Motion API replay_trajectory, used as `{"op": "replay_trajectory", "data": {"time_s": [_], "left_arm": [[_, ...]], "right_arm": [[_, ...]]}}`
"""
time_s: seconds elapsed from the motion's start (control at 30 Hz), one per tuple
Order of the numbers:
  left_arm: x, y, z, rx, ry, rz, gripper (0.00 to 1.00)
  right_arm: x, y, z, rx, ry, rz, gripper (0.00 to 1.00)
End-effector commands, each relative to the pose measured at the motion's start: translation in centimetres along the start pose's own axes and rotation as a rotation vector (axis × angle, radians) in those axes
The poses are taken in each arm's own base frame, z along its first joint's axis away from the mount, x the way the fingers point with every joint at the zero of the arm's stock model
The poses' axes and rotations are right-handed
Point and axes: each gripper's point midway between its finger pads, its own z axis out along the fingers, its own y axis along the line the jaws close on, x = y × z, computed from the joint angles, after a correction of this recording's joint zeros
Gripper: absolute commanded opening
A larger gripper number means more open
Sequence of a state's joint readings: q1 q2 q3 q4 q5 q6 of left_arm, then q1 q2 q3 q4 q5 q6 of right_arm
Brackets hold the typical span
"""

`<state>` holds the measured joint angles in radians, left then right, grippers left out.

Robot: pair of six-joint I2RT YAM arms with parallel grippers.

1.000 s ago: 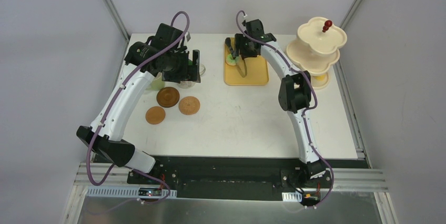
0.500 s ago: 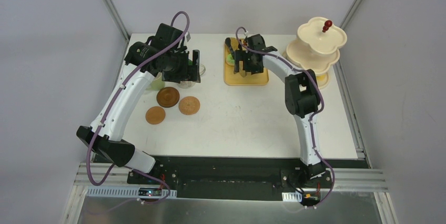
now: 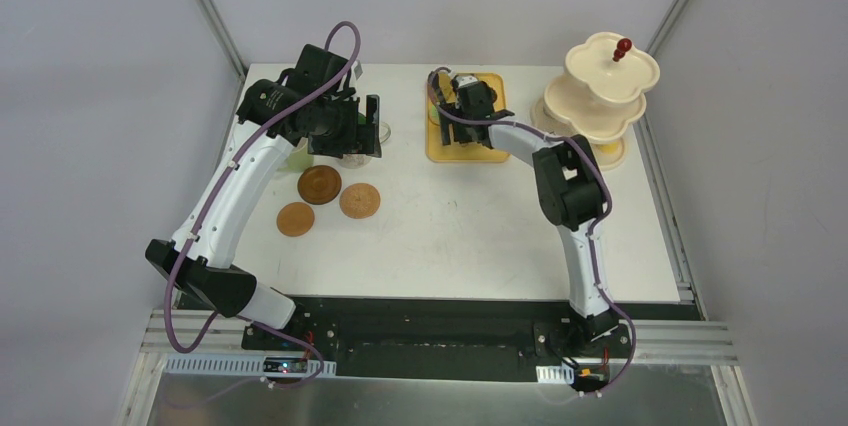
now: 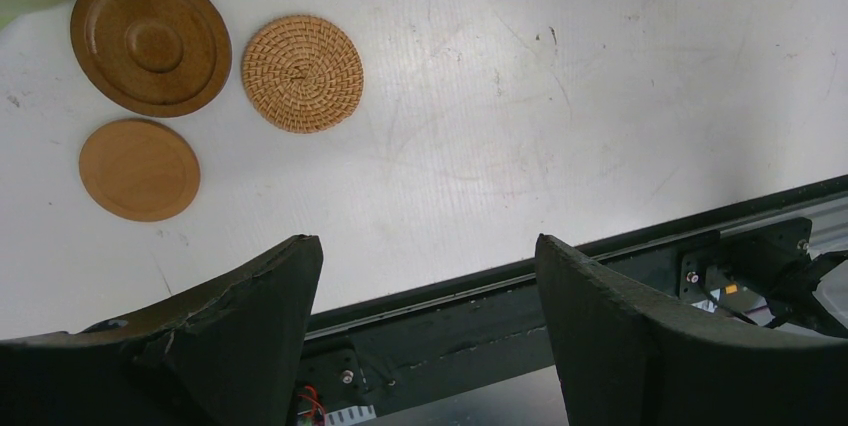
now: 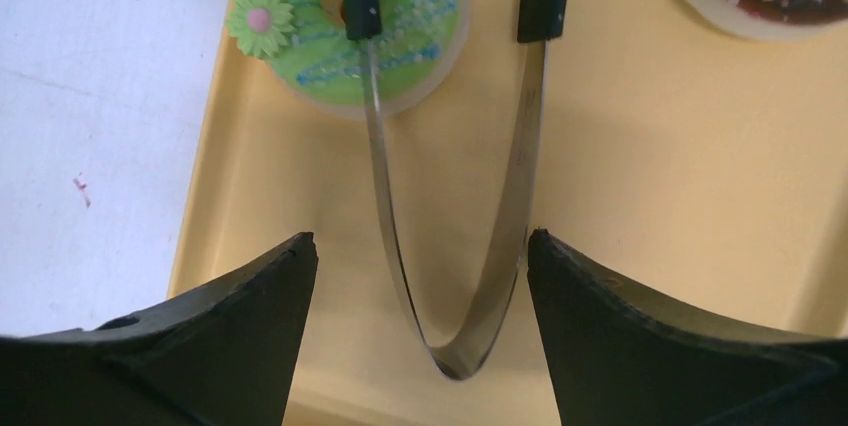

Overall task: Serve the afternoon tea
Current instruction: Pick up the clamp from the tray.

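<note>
Moved: only your right wrist, drawn back low over yellow tray | left gripper apart, empty, above three coasters | right gripper apart, straddling tongs bend: you should close squarely there | wrist view alone shows green doughnut under tongs tip | stand far right

The left arm rises from its base at the near left, bends inward at the elbow and carries the left gripper out to the far left, facing downward — its two dark fingers stand wide apart. The right arm climbs from the near right base, folds sharply at the elbow and stretches leftward and away, the right gripper held low at the far middle — jaws likewise spread wide.
</note>
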<state>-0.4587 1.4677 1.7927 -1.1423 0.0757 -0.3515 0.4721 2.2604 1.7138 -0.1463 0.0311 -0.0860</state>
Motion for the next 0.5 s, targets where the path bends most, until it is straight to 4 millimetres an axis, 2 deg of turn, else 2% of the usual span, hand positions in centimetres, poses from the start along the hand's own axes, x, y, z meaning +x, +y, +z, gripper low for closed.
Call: {"op": "replay_trajectory", "data": {"time_s": [0.0, 0.13, 0.23, 0.47], "left_arm": [[0.1, 0.0, -1.2, 0.007, -0.021, -0.001, 0.81], [0.2, 0.0, -1.2, 0.003, -0.016, -0.002, 0.81], [0.2, 0.0, -1.2, 0.003, -0.012, -0.003, 0.81], [0.3, -0.1, -0.8, 0.009, -0.001, -0.006, 0.81]], "right_arm": [[0.1, -0.7, 0.7, 0.135, -0.104, -0.088, 0.79], [1.3, -1.4, 1.1, 0.172, -0.115, -0.072, 0.74], [1.3, -1.2, 1.0, 0.157, -0.125, -0.060, 0.69], [-1.8, -1.2, -1.0, 0.144, -0.162, -0.006, 0.56]]}}
